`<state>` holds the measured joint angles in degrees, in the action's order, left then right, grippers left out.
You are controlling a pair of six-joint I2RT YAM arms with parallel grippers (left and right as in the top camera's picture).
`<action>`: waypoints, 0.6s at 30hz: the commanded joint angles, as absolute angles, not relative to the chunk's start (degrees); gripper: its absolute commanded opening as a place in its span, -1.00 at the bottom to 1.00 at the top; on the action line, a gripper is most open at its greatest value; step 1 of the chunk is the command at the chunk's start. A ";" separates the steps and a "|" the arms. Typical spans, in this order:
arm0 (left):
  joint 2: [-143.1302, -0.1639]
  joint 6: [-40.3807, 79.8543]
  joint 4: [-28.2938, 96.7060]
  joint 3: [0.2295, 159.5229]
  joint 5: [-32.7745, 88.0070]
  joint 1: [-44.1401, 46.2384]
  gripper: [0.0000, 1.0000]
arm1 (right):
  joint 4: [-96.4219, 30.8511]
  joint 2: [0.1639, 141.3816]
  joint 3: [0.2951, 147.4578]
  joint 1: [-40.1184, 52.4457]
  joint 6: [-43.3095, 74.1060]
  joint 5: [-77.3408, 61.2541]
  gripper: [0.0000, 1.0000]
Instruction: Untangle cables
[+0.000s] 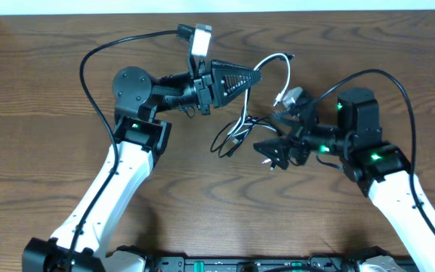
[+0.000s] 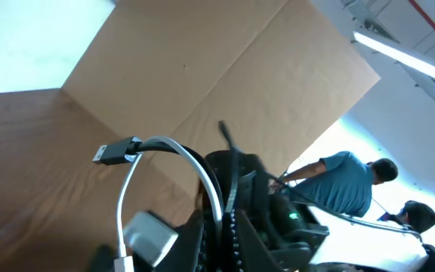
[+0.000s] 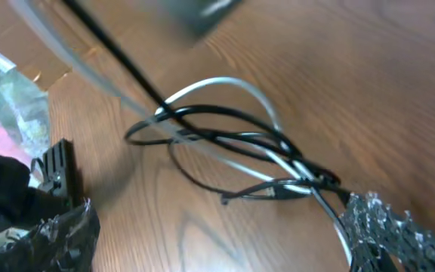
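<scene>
The cables hang tangled from my left gripper: thin black cable (image 1: 231,137) in loops, white cable (image 1: 282,60) arching above them. My left gripper (image 1: 257,75) points right, shut on the cables. In the left wrist view the white cable (image 2: 174,145) rises from between the jaws and curves over and down to a white plug (image 2: 112,153); a thin black strand (image 2: 227,147) stands beside it. My right gripper (image 1: 284,125) is open beside the tangle. In the right wrist view the knot of black and white loops (image 3: 229,132) lies ahead of my right gripper (image 3: 217,245), its strands passing by the foil-wrapped right finger (image 3: 399,234).
A white block-shaped camera is mounted on the left gripper. A cardboard wall (image 2: 225,68) stands behind the table, with people beyond it. Thick black arm wires (image 1: 89,91) loop over the table's left and right sides. The front edge carries a dark equipment bar (image 1: 225,264).
</scene>
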<state>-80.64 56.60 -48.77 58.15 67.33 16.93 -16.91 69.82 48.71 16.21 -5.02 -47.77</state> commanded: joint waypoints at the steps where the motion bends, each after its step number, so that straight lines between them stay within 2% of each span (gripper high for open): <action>1: -78.83 57.14 -49.39 59.02 66.63 16.86 -0.85 | -12.93 72.40 49.34 18.85 -1.41 -47.94 0.98; 7: -78.76 57.74 -49.41 59.02 66.63 17.98 -0.85 | -6.94 79.44 49.34 22.74 -1.17 -47.92 0.99; 18: -78.74 58.04 -49.41 59.02 65.28 18.74 -0.85 | 4.25 88.01 49.34 22.98 0.40 -46.70 0.99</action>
